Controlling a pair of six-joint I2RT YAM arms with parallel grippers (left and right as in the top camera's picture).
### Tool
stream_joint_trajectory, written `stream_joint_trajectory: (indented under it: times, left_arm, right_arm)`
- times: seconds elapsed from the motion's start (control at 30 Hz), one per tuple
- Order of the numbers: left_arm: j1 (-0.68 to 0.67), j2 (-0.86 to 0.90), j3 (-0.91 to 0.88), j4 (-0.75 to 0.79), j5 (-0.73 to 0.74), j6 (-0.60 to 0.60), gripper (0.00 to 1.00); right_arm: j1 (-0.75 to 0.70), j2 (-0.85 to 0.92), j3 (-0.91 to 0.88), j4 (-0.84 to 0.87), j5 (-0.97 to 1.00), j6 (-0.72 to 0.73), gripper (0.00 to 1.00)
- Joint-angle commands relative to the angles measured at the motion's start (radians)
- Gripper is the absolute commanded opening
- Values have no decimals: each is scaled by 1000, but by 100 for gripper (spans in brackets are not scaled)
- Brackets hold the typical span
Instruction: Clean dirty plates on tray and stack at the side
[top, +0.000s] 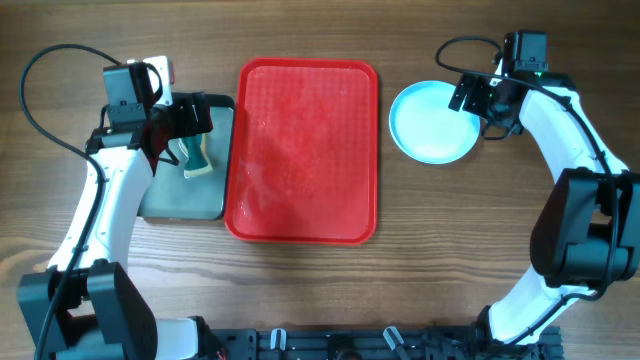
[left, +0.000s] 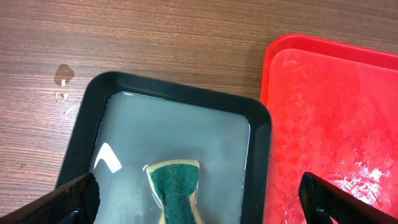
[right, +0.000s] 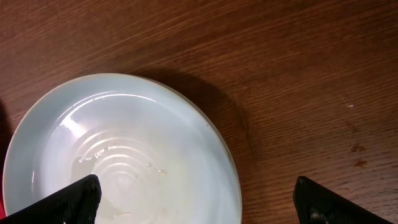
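Observation:
The red tray lies in the middle of the table with no plates on it; its wet surface also shows in the left wrist view. A light teal plate rests on the wood to the right of the tray, and its wet inside glistens. I cannot tell whether other plates lie under it. My right gripper hovers open over the plate's right edge, holding nothing. My left gripper stands open above the sponge, also holding nothing.
A grey tray with a black rim holds water just left of the red tray. In it lies a yellow sponge with a green scouring face. A few drops mark the wood beyond it.

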Motion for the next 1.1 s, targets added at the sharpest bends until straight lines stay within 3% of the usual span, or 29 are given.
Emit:
stream_joint_trajectory:
  times: [0.0,0.27,0.57,0.8,0.9,1.07]
  left_arm:
    - [3,3,6,0,15,1,100]
    - [3,3,6,0,15,1,100]
    - [3,3,6,0,15,1,100]
    - [3,3,6,0,15,1,100]
    - [3,3,6,0,15,1,100]
    - [3,3,6,0,15,1,100]
  right_arm:
    - [-1,-23,-11,5,-15,2,100]
    - [64,-136,-11,5,-15,2,100]
    - [214,-409,-11,5,-15,2,100]
    - [232,-632,-11,19,74,-7,100]
    - [232,-711,-11,32,80,-74,100]
    - [232,-937,-151,215,80,-198,100]
